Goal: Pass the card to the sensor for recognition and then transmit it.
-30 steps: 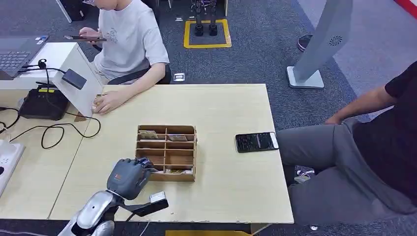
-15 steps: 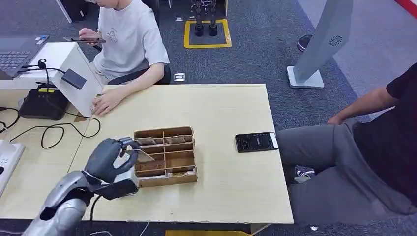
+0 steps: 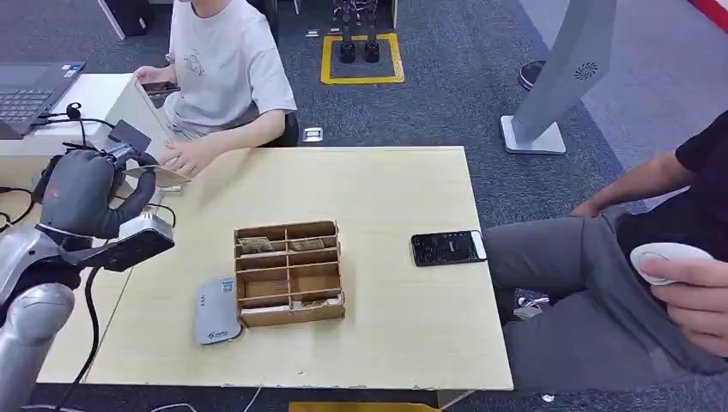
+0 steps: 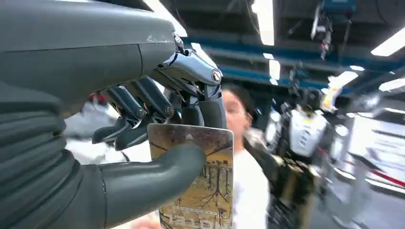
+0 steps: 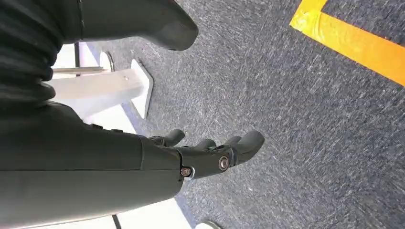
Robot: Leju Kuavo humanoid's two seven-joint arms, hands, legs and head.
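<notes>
My left hand (image 3: 81, 193) is raised over the table's left edge and pinches a brown picture card (image 3: 160, 174) between thumb and fingers. The card's free end points toward the seated person's hand (image 3: 187, 159). The small black sensor (image 3: 129, 136) on the side of the white box sits just above and behind the card. In the left wrist view the thumb (image 4: 157, 179) presses the card (image 4: 203, 191) against the dark fingers (image 4: 143, 112). My right hand (image 5: 210, 155) hangs over the carpet with fingers apart and nothing in it.
A wooden divider box (image 3: 289, 273) with more cards stands mid-table, and a grey flat device (image 3: 216, 322) lies at its near left corner. A black phone (image 3: 448, 247) lies to the right. Cables and a black base (image 3: 75, 182) crowd the left. A person's hand at the right holds a white puck (image 3: 670, 260).
My left hand lifted the card out of the box and swung it left and away, up to the sensor. The grey device beside the box is now uncovered. A hand with a white puck appeared at right.
</notes>
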